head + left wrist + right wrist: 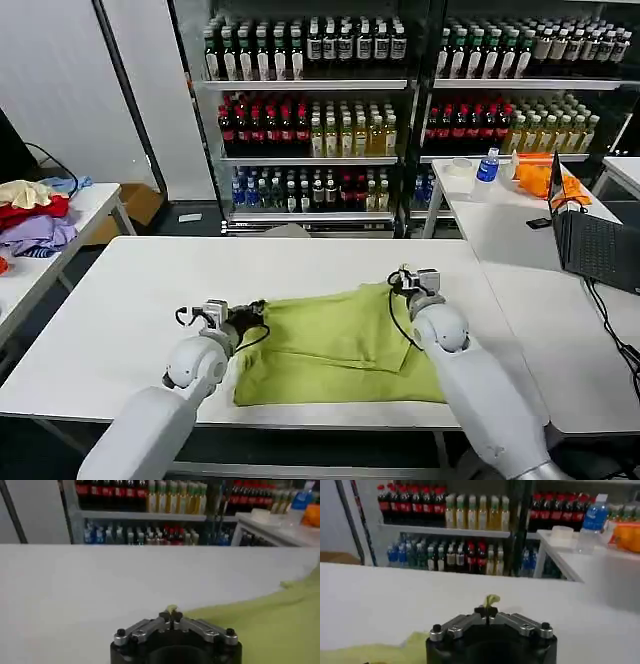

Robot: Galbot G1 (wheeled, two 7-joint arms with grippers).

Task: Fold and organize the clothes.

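**Both grippers pinched on the shirt's far edge, fold in hand**

Head view. The lime T-shirt point(335, 350) lies partly folded on the white table point(120, 300), near the robot's edge, a doubled layer across its middle. The left gripper point(243, 318) sits at the shirt's far left corner; the right gripper point(400, 282) sits at its far right corner. Both forearms reach forward from the body at a low angle, elbows bent, wrists close to the tabletop, and the right arm lies over the shirt's right side. The step in hand is judged to be a fold of the far edge. To do it well, both grippers should lift and travel together at equal height, so that the edge stays straight and taut between them, and should lay it square on the near hem before any release.

Left wrist view. The left gripper point(171, 615) has its fingers closed together, with a small tuft of lime fabric showing at the tips; it is gripping the shirt. The cloth point(270, 620) spreads away to one side over the table. The pinch looks shallow, so a sudden pull risks slipping it.

Right wrist view. The right gripper point(489, 611) is likewise closed, a curl of lime fabric standing up between its tips. More of the shirt point(375, 652) shows low beside the gripper body. Shelves of bottles point(470, 510) stand behind.
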